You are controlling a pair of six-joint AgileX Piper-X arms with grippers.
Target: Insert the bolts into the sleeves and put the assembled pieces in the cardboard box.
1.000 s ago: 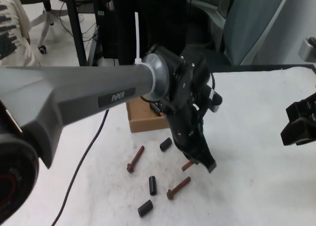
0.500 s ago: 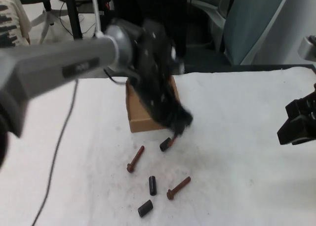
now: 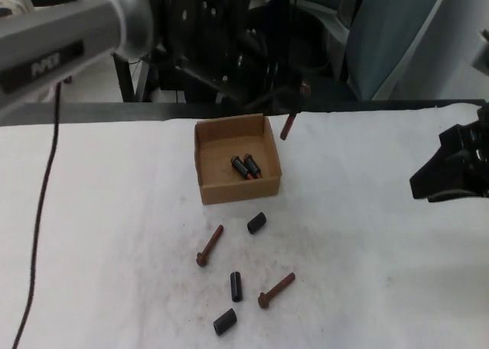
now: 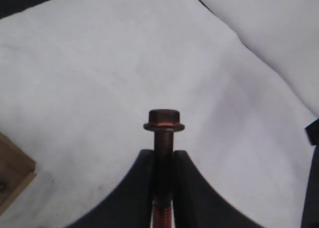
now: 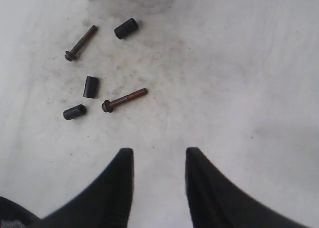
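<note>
My left gripper (image 4: 163, 160) is shut on the shank of a rust-coloured bolt (image 4: 164, 122), whose head pokes out past the fingertips. In the high view that bolt (image 3: 289, 124) hangs in the air just behind the right rear corner of the cardboard box (image 3: 241, 190). Two assembled pieces (image 3: 246, 166) lie inside the box. In front of the box, two loose bolts (image 3: 208, 245) (image 3: 276, 289) and three black sleeves (image 3: 257, 223) (image 3: 236, 285) (image 3: 225, 321) lie on the white cloth. My right gripper (image 5: 158, 160) hovers open and empty above the cloth, to the right of these parts.
The left arm's grey link (image 3: 61, 43) crosses the upper left of the high view. A black cable (image 3: 42, 204) runs down the left of the bench. The bench's far edge (image 3: 382, 105) lies just behind the box, with chairs and frames beyond. Bare cloth stretches right of the parts.
The left arm rose from the loose parts with a bolt in its gripper and swung back and up, past the box. The right gripper drifted slightly left.
</note>
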